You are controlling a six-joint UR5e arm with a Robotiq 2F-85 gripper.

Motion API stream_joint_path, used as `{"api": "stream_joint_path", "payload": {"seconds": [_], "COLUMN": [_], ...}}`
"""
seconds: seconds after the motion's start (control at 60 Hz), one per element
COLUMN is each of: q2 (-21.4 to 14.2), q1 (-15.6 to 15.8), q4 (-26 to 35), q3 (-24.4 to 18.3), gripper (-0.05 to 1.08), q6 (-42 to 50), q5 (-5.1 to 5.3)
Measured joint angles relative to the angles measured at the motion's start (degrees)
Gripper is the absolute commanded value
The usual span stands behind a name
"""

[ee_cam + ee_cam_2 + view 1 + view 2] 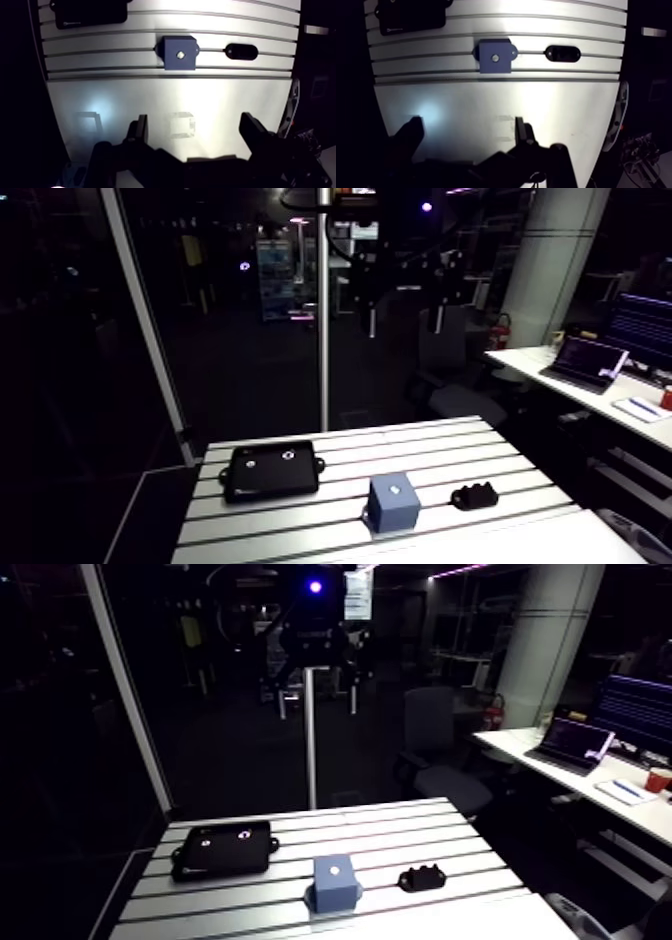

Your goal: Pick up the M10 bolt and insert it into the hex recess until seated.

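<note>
Currently, jaws: released, spread wide with nothing between them, hanging well above the counter [150, 100].
Blue block [178, 52]: at 12 o'clock ahead of the jaws and well apart from them. It stands flat on the slotted part of the counter.
Pale round spot [179, 53]: at the centre of the blue block's top face. It is too small to tell whether it is the M10 bolt's head or the bare hex recess.
Black part [241, 51]: at 1 o'clock from the jaws. It lies near the blue block, at the block's 3 o'clock, and does not touch it.
Black tray [271, 469]: at 11 o'clock from the jaws, the farthest item out, and apart from the blue block.
Two pale dots [252, 460]: side by side on the black tray's top. They are too small to tell whether either is a bolt.
</note>
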Motion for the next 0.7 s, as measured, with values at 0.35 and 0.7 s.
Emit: {"api": "stream_joint_path", "payload": {"seconds": [0.35,0.7], "q2": [0.28,0.78], "q1": [0.28,0.8], "q4": [-0.12,-0.07], "q3": [-0.67,-1.32], "gripper": [0.01,0.01], "q6": [0.1,0.1], "q5": [0.04,0.14]}}
